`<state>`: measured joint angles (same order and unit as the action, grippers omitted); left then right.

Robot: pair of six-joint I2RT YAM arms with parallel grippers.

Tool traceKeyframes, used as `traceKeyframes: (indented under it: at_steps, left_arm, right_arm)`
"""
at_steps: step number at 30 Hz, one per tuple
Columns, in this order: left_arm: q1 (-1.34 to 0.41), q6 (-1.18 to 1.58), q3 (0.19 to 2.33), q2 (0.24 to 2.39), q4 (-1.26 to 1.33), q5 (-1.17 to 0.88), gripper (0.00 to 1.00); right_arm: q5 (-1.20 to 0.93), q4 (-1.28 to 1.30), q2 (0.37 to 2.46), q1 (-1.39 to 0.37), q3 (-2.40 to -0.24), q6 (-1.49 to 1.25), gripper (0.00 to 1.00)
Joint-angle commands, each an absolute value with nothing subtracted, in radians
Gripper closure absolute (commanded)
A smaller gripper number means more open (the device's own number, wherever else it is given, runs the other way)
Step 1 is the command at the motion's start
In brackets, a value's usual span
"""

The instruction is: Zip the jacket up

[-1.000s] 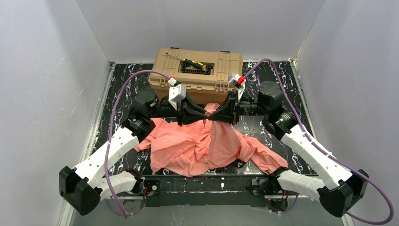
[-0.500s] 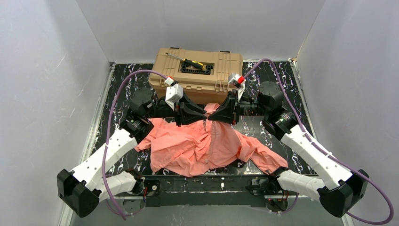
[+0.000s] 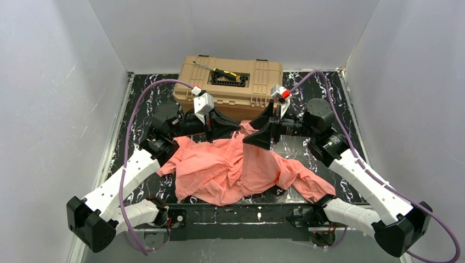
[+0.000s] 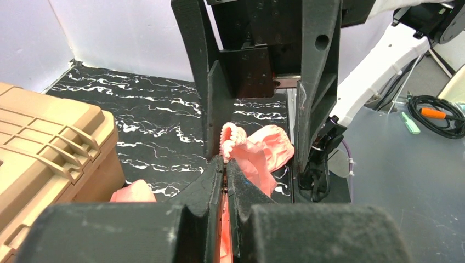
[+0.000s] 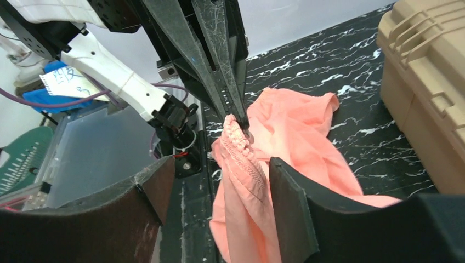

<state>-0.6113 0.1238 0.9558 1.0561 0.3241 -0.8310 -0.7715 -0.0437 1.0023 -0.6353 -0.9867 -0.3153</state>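
Jacket [image 3: 230,170]: salmon-pink, thin, crumpled flat on the table [image 3: 296,150]. Body and sleeves lie spread below my jaws, toward my bases. Only the top end near the collar is lifted off the surface.

My left gripper [image 4: 225,164] is clenched on that lifted bit. The fabric is pinched right at the tips, and a little puff of pink sticks out past them.

My right gripper [image 5: 219,181] is released, jaws wide, facing the left one tip to tip. It grasps nothing. The cloth hangs in the gap between its fingers [image 5: 288,186], and I can't tell whether it brushes either one.

Key relation: the zipper edge [image 5: 241,148], a toothed or ruffled strip, runs from the left pinch straight down into the right gap. Its long axis runs from the jaws down toward the near side of the table, roughly along the front opening. So the left is on it and the right is just below the pinch, straddling the strip.

My guess is that the right has to close on that edge or on the slider. I can't make out the slider in any view.

Look: soft, limp, wrinkled, front halves overlapping. I can't tell how far it is zipped.

Toolbox [image 3: 233,82]: tan, just behind both jaws, apart from the cloth.
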Motion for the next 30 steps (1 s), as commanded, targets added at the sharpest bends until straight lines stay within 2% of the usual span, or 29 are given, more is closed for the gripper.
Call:
traceKeyframes:
  at_steps: [1,6,9,11,12,13,18,20,23,30]
  left_arm:
    - [-0.609,0.174,1.008,1.030,0.329,-0.799,1.00]
    - [-0.609,0.223,1.020,1.019,0.328,-0.774,1.00]
    - [-0.609,0.242,1.023,1.016,0.321,-0.780,1.00]
    - [-0.609,0.249,1.026,1.013,0.315,-0.777,1.00]
    - [-0.609,0.251,1.026,1.011,0.313,-0.774,1.00]
    - [-0.609,0.252,1.027,1.011,0.312,-0.772,1.00]
    - [-0.609,0.258,1.025,1.009,0.311,-0.769,1.00]
    - [-0.609,0.257,1.023,1.010,0.311,-0.765,1.00]
    - [-0.609,0.253,1.026,1.009,0.312,-0.760,1.00]
    - [-0.609,0.242,1.022,1.004,0.313,-0.749,1.00]
  right_arm:
    - [-0.735,-0.227,0.994,-0.636,-0.960,-0.340,0.26]
    - [-0.708,-0.322,1.016,-0.636,-0.923,-0.340,0.20]
    - [-0.708,-0.426,1.032,-0.636,-0.884,-0.366,0.21]
    - [-0.728,-0.500,1.050,-0.637,-0.874,-0.397,0.27]
    - [-0.748,-0.530,1.060,-0.637,-0.870,-0.417,0.34]
    - [-0.755,-0.560,1.074,-0.637,-0.868,-0.436,0.37]
    - [-0.745,-0.703,1.089,-0.637,-0.835,-0.517,0.37]
    - [-0.752,-0.745,1.101,-0.637,-0.829,-0.550,0.44]
    - [-0.768,-0.772,1.113,-0.637,-0.820,-0.589,0.61]
    - [-0.754,-0.667,1.078,-0.636,-0.824,-0.531,0.99]
